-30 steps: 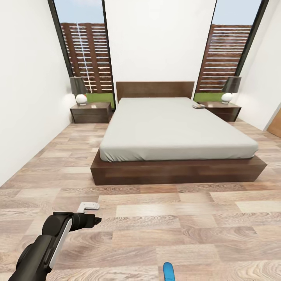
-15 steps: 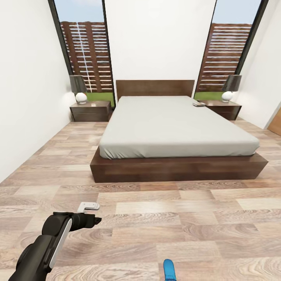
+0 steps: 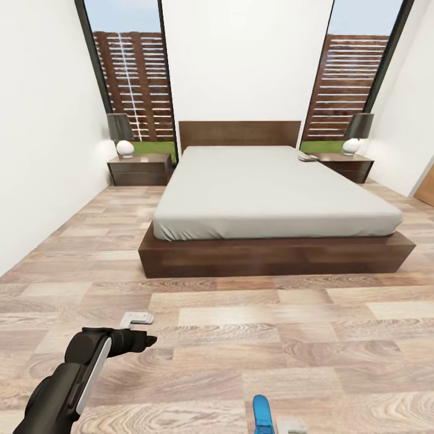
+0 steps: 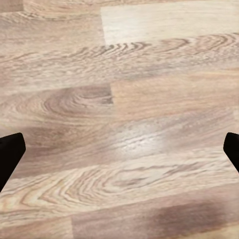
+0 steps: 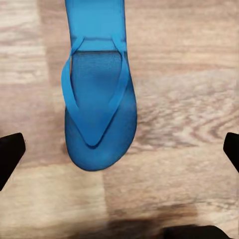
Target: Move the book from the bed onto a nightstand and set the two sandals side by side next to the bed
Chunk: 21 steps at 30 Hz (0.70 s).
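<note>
The bed has a dark wood frame and a plain grey mattress, and stands ahead against the far wall. A small thin book lies at its far right corner, beside the right nightstand. The other nightstand is left of the bed. One blue sandal lies on the floor at the head view's lower edge. In the right wrist view, the sandal lies flat below my open right gripper, which is not touching it. My left gripper hangs open over bare planks, its fingertips wide apart.
Each nightstand carries a lamp with a dark shade. Tall windows flank the headboard. A white wall runs along the left, and a wooden door edge shows at the right. Wood-plank floor stretches between me and the bed.
The whole view has shifted slightly, so the bed sits a little higher. More of the sandal shows at the bottom, and a white part of my right wrist has come into view beside it.
</note>
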{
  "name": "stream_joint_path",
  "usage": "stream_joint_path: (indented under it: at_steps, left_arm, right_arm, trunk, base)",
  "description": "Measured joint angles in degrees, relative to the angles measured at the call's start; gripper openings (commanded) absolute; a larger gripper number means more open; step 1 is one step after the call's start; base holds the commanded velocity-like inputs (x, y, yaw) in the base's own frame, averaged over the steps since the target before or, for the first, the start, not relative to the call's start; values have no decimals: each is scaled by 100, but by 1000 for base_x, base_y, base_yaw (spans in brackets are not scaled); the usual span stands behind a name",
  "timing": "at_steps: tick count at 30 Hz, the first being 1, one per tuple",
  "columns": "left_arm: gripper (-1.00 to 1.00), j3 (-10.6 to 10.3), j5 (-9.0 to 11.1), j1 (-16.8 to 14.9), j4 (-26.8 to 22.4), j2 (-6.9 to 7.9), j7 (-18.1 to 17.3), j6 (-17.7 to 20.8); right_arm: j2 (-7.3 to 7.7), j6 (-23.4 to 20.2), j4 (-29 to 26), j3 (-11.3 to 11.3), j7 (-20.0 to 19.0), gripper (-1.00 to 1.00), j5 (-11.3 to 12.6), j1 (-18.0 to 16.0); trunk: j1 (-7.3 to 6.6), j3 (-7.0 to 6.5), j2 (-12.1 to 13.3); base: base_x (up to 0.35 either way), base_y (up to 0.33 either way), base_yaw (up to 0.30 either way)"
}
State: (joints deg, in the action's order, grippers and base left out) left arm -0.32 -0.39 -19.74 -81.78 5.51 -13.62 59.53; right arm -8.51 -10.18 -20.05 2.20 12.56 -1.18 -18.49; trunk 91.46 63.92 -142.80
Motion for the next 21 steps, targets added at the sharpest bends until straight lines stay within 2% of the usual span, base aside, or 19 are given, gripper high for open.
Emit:
stream_joint_path:
  at_steps: [8, 21]
  left_arm:
    - [100, 0, 0, 0, 0, 0, -4, 0]
    - [100, 0, 0, 0, -2, 0, -2, 0]
  right_arm:
    - [-63, -475, -175, -6, -5, 100, -2, -347]
    - [-84, -587, -204, -8, -1, 100, 5, -604]
  trunk:
    - [41, 173, -51]
    - [74, 461, -68]
  base:
    - [0, 0, 0]
    - [0, 0, 0]
